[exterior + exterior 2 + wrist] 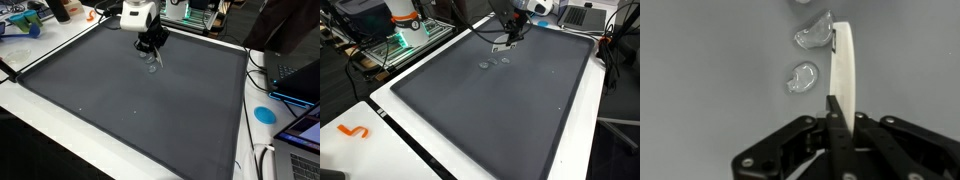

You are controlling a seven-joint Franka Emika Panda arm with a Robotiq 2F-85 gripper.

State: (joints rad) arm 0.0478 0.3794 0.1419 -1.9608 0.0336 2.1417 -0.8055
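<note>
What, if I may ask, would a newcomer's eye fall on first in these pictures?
Most likely the big dark mat, which covers nearly the whole white table. Near one edge of it the black hand pinches a white scraper. Three small clear pieces lie on the mat close beside the scraper's tip.

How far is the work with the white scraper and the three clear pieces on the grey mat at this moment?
Done: the hand is shut on the white scraper, low over the grey mat. In hand: the scraper's far end is beside a clear piece; whether they touch, I cannot tell. Left: that one and the other two clear pieces all lie loose on the mat, apart from each other.
</note>
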